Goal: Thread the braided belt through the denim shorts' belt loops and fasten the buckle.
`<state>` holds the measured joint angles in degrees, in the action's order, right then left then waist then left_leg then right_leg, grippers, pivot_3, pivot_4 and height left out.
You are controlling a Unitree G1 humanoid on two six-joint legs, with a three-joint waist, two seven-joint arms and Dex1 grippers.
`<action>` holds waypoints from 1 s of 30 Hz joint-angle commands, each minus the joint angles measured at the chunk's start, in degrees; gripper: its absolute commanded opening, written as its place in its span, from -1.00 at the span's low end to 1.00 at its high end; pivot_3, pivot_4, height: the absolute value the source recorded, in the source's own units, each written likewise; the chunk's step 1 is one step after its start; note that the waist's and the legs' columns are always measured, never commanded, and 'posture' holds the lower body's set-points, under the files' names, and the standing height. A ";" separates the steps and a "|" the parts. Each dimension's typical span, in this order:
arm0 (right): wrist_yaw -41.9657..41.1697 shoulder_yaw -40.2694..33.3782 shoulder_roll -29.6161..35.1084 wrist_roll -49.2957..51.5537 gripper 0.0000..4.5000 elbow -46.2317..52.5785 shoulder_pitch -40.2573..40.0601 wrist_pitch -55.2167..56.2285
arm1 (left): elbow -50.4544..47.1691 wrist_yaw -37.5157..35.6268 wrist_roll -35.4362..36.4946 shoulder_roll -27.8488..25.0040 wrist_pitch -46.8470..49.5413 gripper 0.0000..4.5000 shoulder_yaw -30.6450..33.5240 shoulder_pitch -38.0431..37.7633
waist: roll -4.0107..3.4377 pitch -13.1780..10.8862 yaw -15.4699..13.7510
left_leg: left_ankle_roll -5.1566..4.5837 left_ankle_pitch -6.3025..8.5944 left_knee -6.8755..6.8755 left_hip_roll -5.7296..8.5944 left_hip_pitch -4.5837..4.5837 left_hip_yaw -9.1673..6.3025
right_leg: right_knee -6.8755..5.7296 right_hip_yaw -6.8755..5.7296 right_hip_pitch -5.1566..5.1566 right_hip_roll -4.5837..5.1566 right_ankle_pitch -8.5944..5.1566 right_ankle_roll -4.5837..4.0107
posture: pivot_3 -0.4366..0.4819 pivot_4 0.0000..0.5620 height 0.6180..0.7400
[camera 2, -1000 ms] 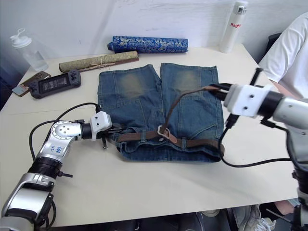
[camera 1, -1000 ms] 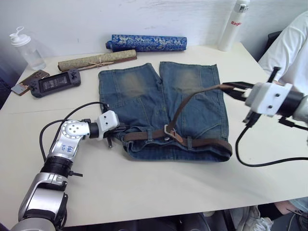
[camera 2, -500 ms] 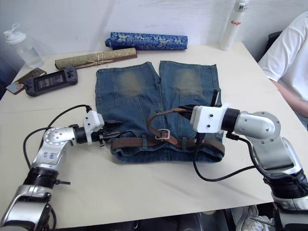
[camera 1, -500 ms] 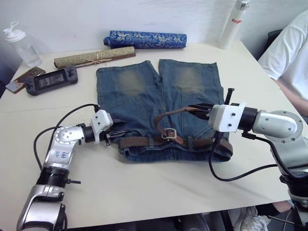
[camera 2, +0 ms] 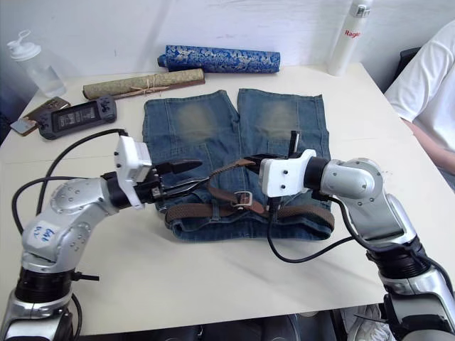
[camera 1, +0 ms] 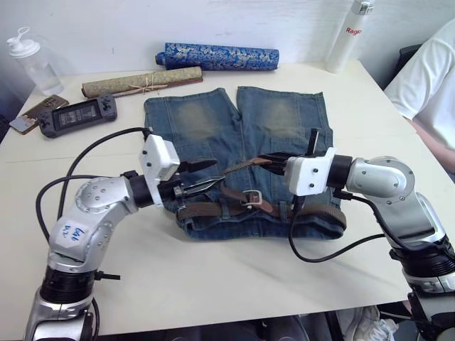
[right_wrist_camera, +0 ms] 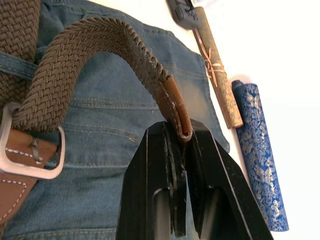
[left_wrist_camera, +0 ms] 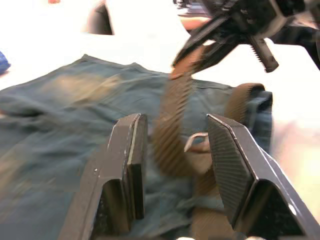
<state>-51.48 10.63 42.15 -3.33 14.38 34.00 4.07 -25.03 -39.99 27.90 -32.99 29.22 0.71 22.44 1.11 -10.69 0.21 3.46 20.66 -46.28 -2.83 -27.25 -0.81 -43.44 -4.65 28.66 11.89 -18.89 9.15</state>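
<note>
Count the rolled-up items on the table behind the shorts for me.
2. The blue patterned roll lies along the far edge, beyond the denim shorts. The tan rolled mat, tied with string, lies just in front of it, toward the robot's left.

— What do we count on the table [camera 1: 213, 284]?
— One pair of denim shorts [camera 1: 206, 131], one braided belt [camera 1: 234, 209] with one buckle [camera 1: 250, 197], two fabric rolls, two bottles, one game console [camera 1: 77, 116], one phone [camera 1: 32, 114].
— And grippers?
— We see two.
</note>
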 commanded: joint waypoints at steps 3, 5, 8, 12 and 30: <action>0.61 -0.05 -0.92 -1.48 -1.00 0.01 2.28 2.43 | -4.88 9.07 -9.33 4.35 -3.94 -0.06 -3.97 -2.15 | 0.11 -0.06 -0.10 | 0.00 0.00 0.00 0.00 -0.03 0.01 | -0.01 0.02 0.04 0.00 0.00 0.00 | -0.05 -0.47 -0.55; 0.58 -0.14 -1.10 -1.61 -1.00 -0.08 2.30 2.56 | -4.27 8.76 -12.11 3.44 -5.18 -0.06 -5.18 -2.26 | 0.11 -0.06 -0.10 | 0.00 0.00 0.00 0.00 -0.03 0.00 | -0.02 0.01 0.04 0.00 0.00 0.00 | -0.05 -0.47 -0.55; 0.63 -0.16 -1.37 -1.66 -1.00 -0.14 2.33 2.57 | -3.03 9.00 -14.20 3.61 -5.98 -0.06 -6.04 -2.09 | 0.11 -0.06 -0.14 | 0.00 0.00 0.00 0.00 -0.02 0.00 | -0.02 0.01 0.04 0.00 0.00 -0.01 | -0.05 -0.47 -0.55; 0.67 -0.21 -1.70 -1.67 -1.00 0.17 2.27 2.56 | -1.31 9.40 -15.13 4.88 -6.65 -0.33 -6.22 -1.47 | 0.12 -0.07 -0.17 | -0.02 0.01 -0.01 0.00 -0.03 0.00 | 0.00 0.01 0.04 0.00 0.00 -0.01 | -0.05 -0.47 -0.55; 5.37 -6.18 -4.49 3.02 -0.81 6.81 -1.41 -15.91 | -0.98 11.53 -7.58 13.42 -1.42 -0.98 -2.18 -3.20 | 0.12 -0.07 -0.17 | -0.01 0.01 -0.02 0.00 -0.04 -0.01 | -0.02 0.00 0.04 0.00 0.00 -0.01 | -0.05 -0.47 -0.55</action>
<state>-48.79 8.57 38.15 -2.10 18.59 32.89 -8.10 -23.71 -29.37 17.19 -20.53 26.68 -3.53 19.86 1.22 -10.76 0.05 3.44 20.67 -46.30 -2.83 -27.29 -0.82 -43.46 -4.65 28.70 11.89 -18.90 9.15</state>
